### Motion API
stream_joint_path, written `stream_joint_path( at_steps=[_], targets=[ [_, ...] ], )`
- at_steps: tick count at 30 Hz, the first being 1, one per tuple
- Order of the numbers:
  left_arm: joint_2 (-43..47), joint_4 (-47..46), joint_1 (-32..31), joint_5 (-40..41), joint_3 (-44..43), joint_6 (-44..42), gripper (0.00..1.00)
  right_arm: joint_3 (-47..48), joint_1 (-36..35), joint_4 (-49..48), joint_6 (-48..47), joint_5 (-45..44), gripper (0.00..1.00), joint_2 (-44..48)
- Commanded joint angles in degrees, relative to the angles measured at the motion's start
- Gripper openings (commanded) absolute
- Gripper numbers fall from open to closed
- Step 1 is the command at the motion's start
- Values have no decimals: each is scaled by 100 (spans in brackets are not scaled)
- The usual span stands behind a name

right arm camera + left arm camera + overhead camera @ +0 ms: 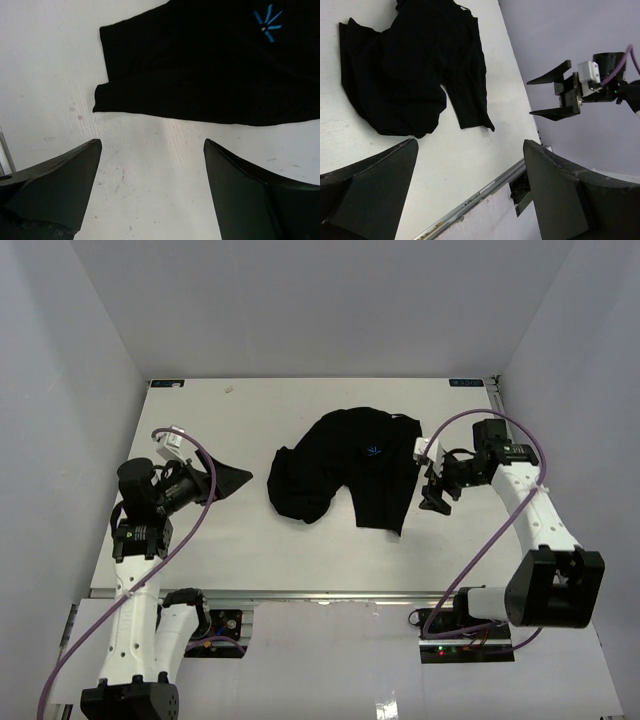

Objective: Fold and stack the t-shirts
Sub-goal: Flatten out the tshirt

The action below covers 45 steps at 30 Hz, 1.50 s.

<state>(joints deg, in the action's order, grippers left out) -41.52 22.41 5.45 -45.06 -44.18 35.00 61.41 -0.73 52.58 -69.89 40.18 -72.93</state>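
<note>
The crumpled black soft-fabric t-shirt [345,468] lies mid white worktop [250,550], its right edge near the released, empty right claw [434,492]. The released left claw [240,478] sits apart from its left edge, worktop showing between.

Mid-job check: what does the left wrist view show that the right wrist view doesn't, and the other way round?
Left wrist only: the right hand, open and holding nothing, the bunched end of the t-shirt, and the metal edge rail. Right wrist only: the blue logo on the chest. Both: the black t-shirt lying on the white table, framed by that arm's own spread fingers.
</note>
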Motion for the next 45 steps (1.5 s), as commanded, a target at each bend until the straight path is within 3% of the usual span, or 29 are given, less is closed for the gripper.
stream_joint_path(
  at_steps=[1, 8, 12, 19, 29, 45],
  targets=[
    [21, -18, 17, -91, -20, -2, 98, 379, 3, -80, -456, -46, 89, -658],
    [-119, 26, 8, -56, -90, -29, 98, 847, 12, -1265, 2038, -765, 76, -1856],
    [-234, 26, 17, -47, -125, -37, 98, 522, 3, -2215, 3696, -1213, 75, -1936],
    [-418, 26, 17, 23, -187, -64, 98, 548, 12, -3051, 5561, -2127, 73, -2419],
    [-550, 35, 8, 58, -214, 59, 98, 328, -94, -3473, 6022, -1962, 62, -2876],
    [-709, 35, 17, 50, -240, 103, 98, -58, -269, -3939, 6312, -2006, 62, -3237]
  ],
)
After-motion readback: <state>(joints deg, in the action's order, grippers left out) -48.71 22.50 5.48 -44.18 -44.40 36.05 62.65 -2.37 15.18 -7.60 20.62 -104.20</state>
